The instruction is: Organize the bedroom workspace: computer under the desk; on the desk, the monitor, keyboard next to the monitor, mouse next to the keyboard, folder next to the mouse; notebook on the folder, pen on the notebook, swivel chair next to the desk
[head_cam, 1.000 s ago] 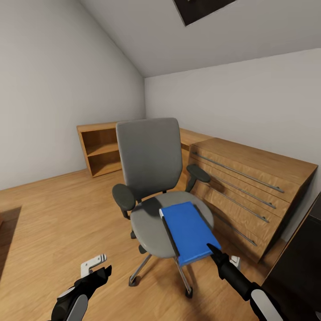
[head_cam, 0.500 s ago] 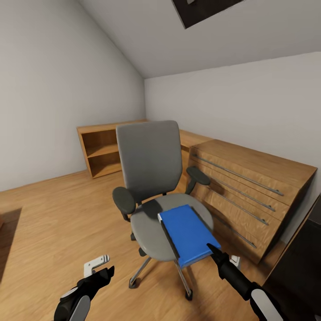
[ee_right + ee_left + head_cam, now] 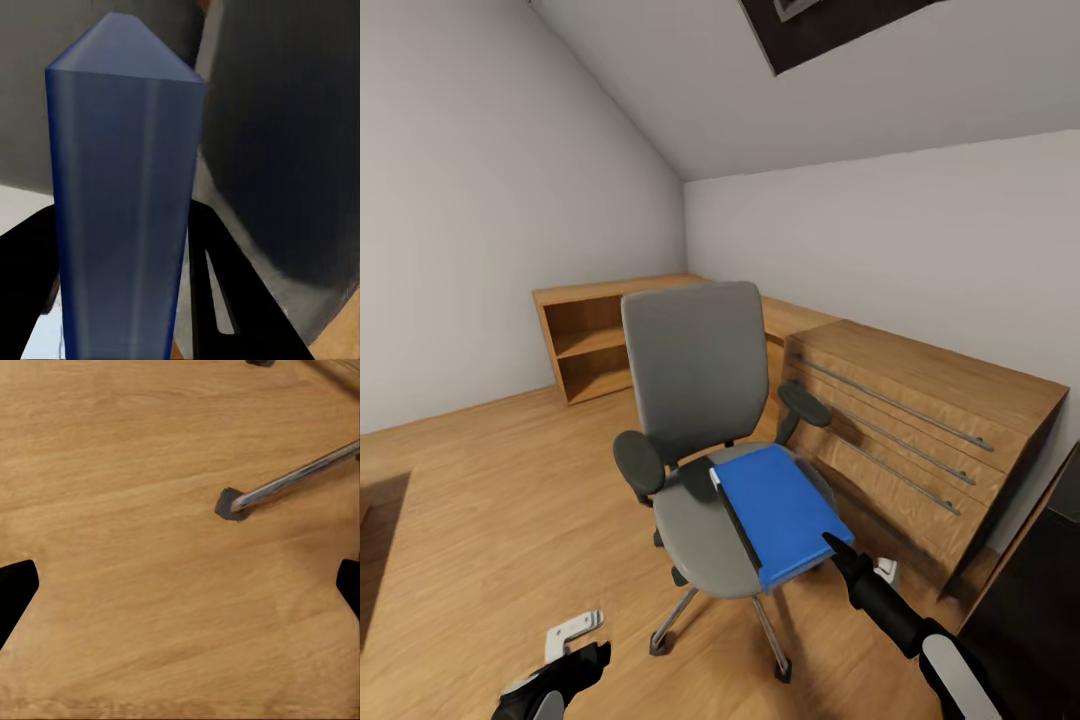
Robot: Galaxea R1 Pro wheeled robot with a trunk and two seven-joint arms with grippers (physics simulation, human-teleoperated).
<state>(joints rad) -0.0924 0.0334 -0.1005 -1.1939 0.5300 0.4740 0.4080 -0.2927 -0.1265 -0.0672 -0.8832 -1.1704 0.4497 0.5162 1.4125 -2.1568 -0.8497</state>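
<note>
Attic bedroom, sloped ceiling, wooden floor (image 3: 480,500); grey swivel chair (image 3: 700,370) stands mid-room, backrest upright, dark armrests either side; its metal legs spread on the floor below the seat.

Blue folder (image 3: 780,510) is held just above the chair seat, toward the seat's right front, one corner reaching past the seat edge; a thin pale strip shows along its left spine edge.

Right pincer (image 3: 838,549) sits at the folder's near corner, black fingers closed on the folder's edge; in the right wrist view the folder (image 3: 124,202) runs upright between the dark fingers (image 3: 217,300), seen edge-on, with the grey chair seat behind it; the grip looks snug, folder touching both sides.

Left pincer (image 3: 575,645) hangs low near the floor, well left of the chair base, well apart from the folder; in the left wrist view its two black fingertips (image 3: 15,592) stand far apart at the frame's sides, jaws wide, nothing between them; below lies bare floor (image 3: 135,472) and one chair leg (image 3: 292,480) ending in a dark foot.

Wooden dresser (image 3: 920,430) with long metal handles stands just right of the chair, against the back wall; open wooden bookshelf (image 3: 585,340) sits in the far corner behind the chair; a dark surface edges the lower right corner, too cropped to identify.
</note>
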